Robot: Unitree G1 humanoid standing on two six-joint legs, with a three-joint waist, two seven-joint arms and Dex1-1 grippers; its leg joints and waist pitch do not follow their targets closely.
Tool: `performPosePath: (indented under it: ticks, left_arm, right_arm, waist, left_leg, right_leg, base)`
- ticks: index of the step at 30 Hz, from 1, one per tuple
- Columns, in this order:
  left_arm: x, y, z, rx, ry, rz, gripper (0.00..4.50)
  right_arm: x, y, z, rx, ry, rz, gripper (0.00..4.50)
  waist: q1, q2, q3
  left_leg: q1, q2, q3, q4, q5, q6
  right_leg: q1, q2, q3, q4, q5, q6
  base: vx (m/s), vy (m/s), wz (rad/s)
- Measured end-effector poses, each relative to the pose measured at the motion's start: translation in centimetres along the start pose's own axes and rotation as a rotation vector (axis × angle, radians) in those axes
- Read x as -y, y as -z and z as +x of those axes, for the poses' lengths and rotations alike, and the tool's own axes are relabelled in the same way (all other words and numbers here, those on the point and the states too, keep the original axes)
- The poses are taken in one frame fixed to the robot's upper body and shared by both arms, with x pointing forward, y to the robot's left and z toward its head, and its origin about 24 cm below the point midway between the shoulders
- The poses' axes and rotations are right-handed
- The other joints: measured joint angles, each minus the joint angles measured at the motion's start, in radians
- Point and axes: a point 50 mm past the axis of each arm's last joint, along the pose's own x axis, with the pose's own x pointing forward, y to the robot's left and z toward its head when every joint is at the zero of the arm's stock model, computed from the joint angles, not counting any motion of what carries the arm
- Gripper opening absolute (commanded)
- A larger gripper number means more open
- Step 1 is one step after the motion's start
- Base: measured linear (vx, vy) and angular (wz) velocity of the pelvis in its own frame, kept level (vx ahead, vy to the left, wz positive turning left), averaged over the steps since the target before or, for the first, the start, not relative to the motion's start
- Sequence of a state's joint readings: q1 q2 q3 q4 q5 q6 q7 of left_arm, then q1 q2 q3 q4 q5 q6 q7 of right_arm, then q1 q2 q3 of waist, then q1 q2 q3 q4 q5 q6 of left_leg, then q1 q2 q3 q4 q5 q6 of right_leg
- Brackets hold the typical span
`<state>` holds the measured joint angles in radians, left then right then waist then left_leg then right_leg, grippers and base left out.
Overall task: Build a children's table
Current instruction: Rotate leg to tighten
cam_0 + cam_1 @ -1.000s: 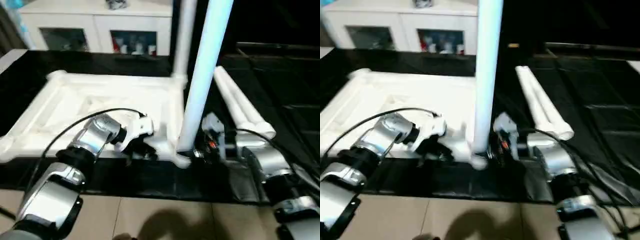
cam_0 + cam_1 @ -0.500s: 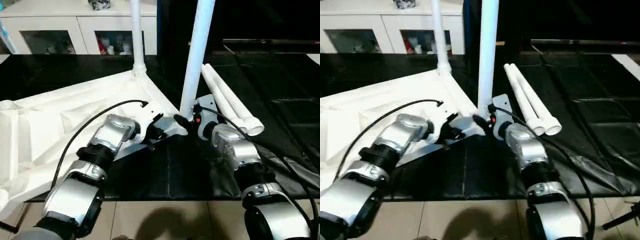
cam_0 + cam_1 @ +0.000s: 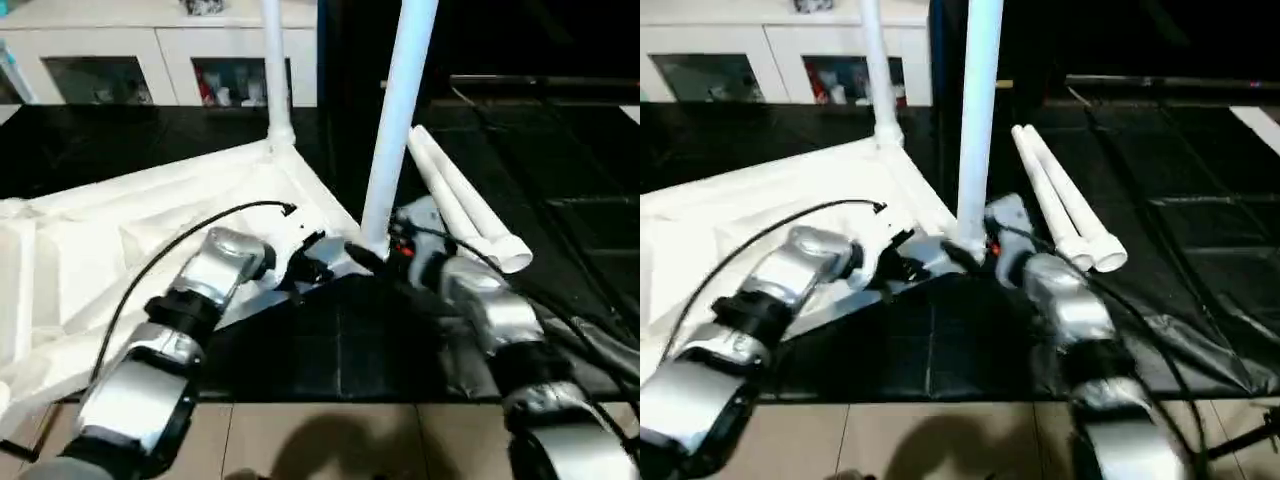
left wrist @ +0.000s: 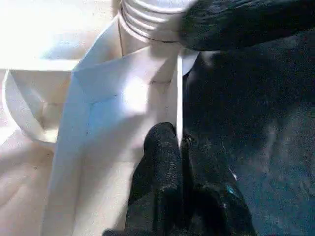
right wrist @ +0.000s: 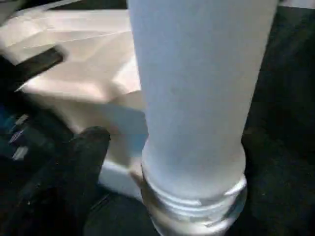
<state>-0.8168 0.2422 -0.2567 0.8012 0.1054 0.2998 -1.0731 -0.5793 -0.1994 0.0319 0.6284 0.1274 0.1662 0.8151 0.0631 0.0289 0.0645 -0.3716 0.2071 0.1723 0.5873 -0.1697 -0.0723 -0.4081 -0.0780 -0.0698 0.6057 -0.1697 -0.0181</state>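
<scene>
Right gripper [image 3: 372, 256] has let its fingers spread off the near leg [image 3: 398, 110], centre frame, now standing in the top's [image 3: 110, 250] corner socket.
Left gripper [image 4: 179, 147], pressed together on the top's rim, should steady it; check the threads seat before fetching the spare legs [image 3: 465, 205] at right.

White ribbed plastic rectangular tabletop [image 3: 110, 240] and white tapered round legs [image 3: 395, 130] lie on a black mat surface [image 3: 560, 180]; silver forearms [image 3: 205, 285], black fingers [image 4: 165, 167], beige tiled floor [image 3: 330, 440].
</scene>
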Motion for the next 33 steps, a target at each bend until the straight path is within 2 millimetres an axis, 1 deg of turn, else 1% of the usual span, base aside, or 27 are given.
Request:
performPosePath:
  ticks: [1, 5, 10, 11, 13, 19, 21, 24, 25, 27, 29, 30, 31, 33]
  left_arm:
    - [0.0, 0.1, -0.2, -0.005, 0.013, 0.010, 0.00]
    - [0.3, 0.4, -0.9, -0.040, 0.122, 0.092, 0.00]
    - [0.6, 0.8, -1.8, -0.073, 0.251, 0.169, 0.00]
    - [0.8, 0.9, -1.9, -0.077, 0.280, 0.185, 0.00]
    - [1.0, 1.0, -2.1, -0.084, 0.312, 0.199, 0.00]
    - [1.3, 1.1, -2.3, -0.109, 0.381, 0.267, 0.00]
    - [1.4, 1.2, -2.4, -0.118, 0.406, 0.292, 0.00]
    - [1.6, 1.2, -2.4, -0.129, 0.439, 0.321, 0.00]
    - [1.6, 1.2, -2.5, -0.131, 0.443, 0.327, 0.00]
    - [1.6, 1.2, -2.5, -0.134, 0.452, 0.336, 0.00]
    - [1.6, 1.1, -2.5, -0.137, 0.456, 0.344, 0.00]
    - [1.6, 1.2, -2.6, -0.138, 0.459, 0.347, 0.00]
    - [1.6, 1.2, -2.6, -0.140, 0.462, 0.349, 0.00]
    - [1.5, 1.2, -2.6, -0.143, 0.464, 0.353, 0.00]
  right_arm:
    - [0.0, 0.0, -0.2, -0.006, -0.026, -0.011, 4.43]
    - [-0.2, 0.1, -1.4, -0.032, -0.167, -0.056, 4.43]
    - [-1.1, 0.2, -2.4, -0.086, -0.354, -0.118, 4.43]
    - [-1.3, 0.4, -2.5, -0.103, -0.390, -0.130, 4.43]
    - [-1.7, 0.8, -2.5, -0.120, -0.432, -0.132, 4.43]
    - [-1.9, 1.0, -3.0, -0.148, -0.506, -0.146, 4.43]
    - [-2.0, 1.1, -3.1, -0.154, -0.530, -0.143, 4.16]
    - [-2.3, 1.0, -3.1, -0.154, -0.565, -0.144, 4.04]
    - [-2.3, 1.0, -3.1, -0.156, -0.575, -0.143, 3.85]
    - [-2.5, 1.0, -3.1, -0.160, -0.594, -0.134, 3.74]
    - [-2.6, 1.0, -3.2, -0.163, -0.615, -0.128, 3.50]
    - [-2.6, 0.9, -3.2, -0.161, -0.620, -0.133, 3.50]
    - [-2.6, 0.7, -3.3, -0.156, -0.631, -0.140, 3.32]
    - [-2.7, 0.6, -3.3, -0.153, -0.644, -0.141, 3.19]
  waist:
    - [0.001, 0.000, 0.000]
    - [0.026, 0.000, 0.000]
    - [0.044, 0.000, 0.000]
    - [0.049, 0.000, 0.000]
    - [0.053, 0.000, 0.000]
    - [0.053, -0.001, 0.000]
    - [0.054, -0.001, 0.000]
    - [0.053, -0.001, 0.000]
    - [0.052, -0.001, 0.000]
    - [0.051, -0.001, 0.000]
    - [0.051, -0.001, 0.000]
    - [0.051, -0.001, 0.000]
    - [0.052, -0.001, 0.000]
    - [0.052, -0.001, 0.000]
  left_leg:
    - [0.000, 0.000, 0.000, 0.001, 0.000, 0.000]
    - [0.000, 0.000, 0.000, 0.001, 0.000, 0.000]
    - [-0.002, 0.000, 0.000, 0.002, 0.000, 0.000]
    - [-0.002, 0.000, 0.000, 0.002, 0.000, 0.000]
    - [-0.002, 0.000, 0.000, 0.002, 0.000, 0.000]
    - [-0.002, 0.000, 0.000, 0.004, 0.000, 0.000]
    - [-0.002, 0.000, 0.000, 0.004, 0.000, 0.000]
    - [-0.002, 0.000, 0.000, 0.004, 0.000, 0.000]
    - [-0.002, 0.000, 0.001, 0.004, 0.000, 0.000]
    - [-0.002, 0.000, 0.001, 0.004, 0.000, 0.000]
    - [-0.002, 0.000, 0.001, 0.004, 0.000, 0.000]
    - [-0.002, 0.000, 0.001, 0.004, 0.000, 0.000]
    - [-0.002, 0.000, 0.001, 0.004, 0.000, 0.000]
    - [-0.002, 0.000, 0.001, 0.004, 0.000, 0.000]
  right_leg:
    - [0.000, 0.000, 0.000, 0.001, 0.000, 0.000]
    - [0.001, 0.000, 0.000, 0.001, 0.000, 0.000]
    - [0.001, -0.001, 0.000, 0.000, 0.000, 0.000]
    - [0.001, -0.001, 0.000, 0.000, 0.000, 0.000]
    - [0.001, -0.001, 0.000, 0.001, 0.000, 0.000]
    - [0.001, -0.001, 0.001, 0.002, 0.000, 0.000]
    - [0.001, -0.001, 0.000, 0.002, 0.000, 0.000]
    - [0.001, -0.001, 0.000, 0.002, 0.000, 0.000]
    - [0.001, -0.001, 0.001, 0.002, 0.000, 0.000]
    - [0.001, -0.001, 0.000, 0.002, 0.000, 0.000]
    - [0.001, -0.001, 0.000, 0.002, 0.000, 0.000]
    - [0.001, -0.001, 0.000, 0.002, 0.000, 0.000]
    - [0.001, -0.001, 0.000, 0.002, 0.000, 0.000]
    - [0.001, -0.001, 0.000, 0.003, 0.000, 0.000]
  base:
    - [0.000, 0.000, 0.00]
    - [0.000, 0.000, 0.00]
    - [0.000, 0.000, 0.00]
    - [0.000, 0.000, 0.00]
    - [0.000, 0.000, 0.00]
    - [0.000, 0.000, 0.00]
    - [0.000, 0.000, 0.00]
    - [0.000, 0.000, 0.00]
    - [0.000, 0.000, 0.00]
    - [0.000, 0.000, 0.00]
    - [0.000, 0.000, 0.00]
    - [0.000, 0.000, 0.00]
    - [0.000, 0.000, 0.00]
    - [0.000, 0.000, 0.00]
